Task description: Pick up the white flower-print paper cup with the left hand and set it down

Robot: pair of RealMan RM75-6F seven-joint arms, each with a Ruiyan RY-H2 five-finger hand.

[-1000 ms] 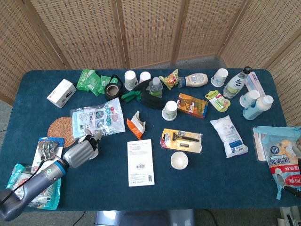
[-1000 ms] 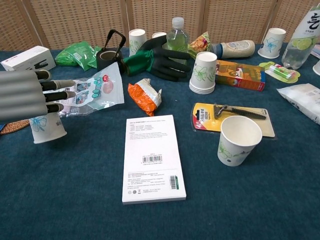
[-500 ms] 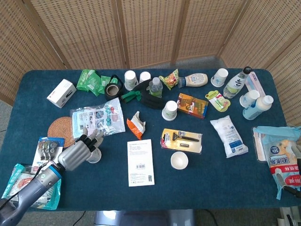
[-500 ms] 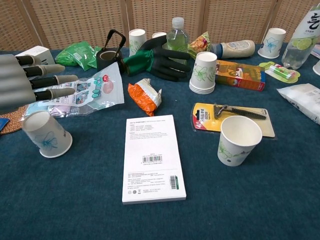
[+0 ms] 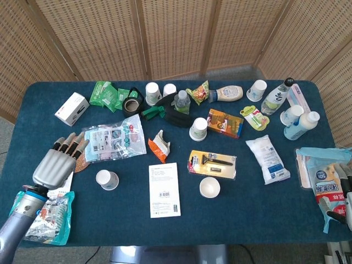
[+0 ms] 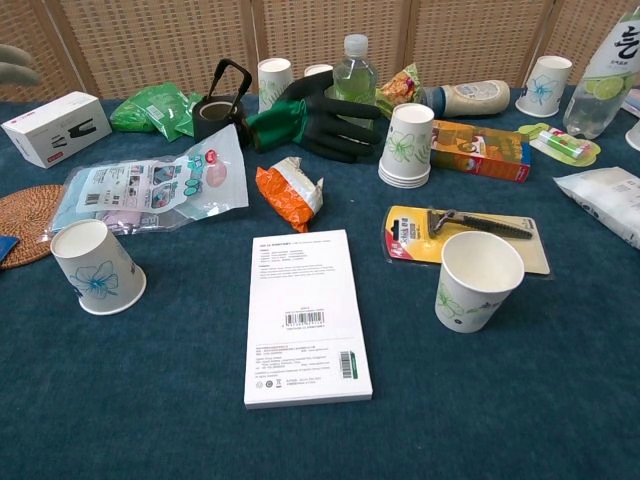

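The white flower-print paper cup [image 5: 106,179] stands upside down on the blue table, mouth down, with nothing touching it. A blue flower shows on the cup [image 6: 97,267] in the chest view. My left hand [image 5: 57,163] hovers to the left of the cup, well apart from it, fingers spread and holding nothing. In the chest view only a fingertip of the left hand [image 6: 15,65] shows at the top left edge. A small part of my right hand [image 5: 336,206] shows at the lower right edge over a blue packet; how its fingers lie is unclear.
A white booklet [image 5: 164,189] lies right of the cup. A clear packet [image 5: 110,138] and a woven coaster [image 6: 20,222] lie behind it. Another paper cup [image 6: 476,281] stands by a razor pack [image 5: 212,163]. Bottles, cups and snacks crowd the back.
My left hand has let go of the cup and drawn back up and to the left. The cup, tilted a moment ago, now stands upside down by itself.
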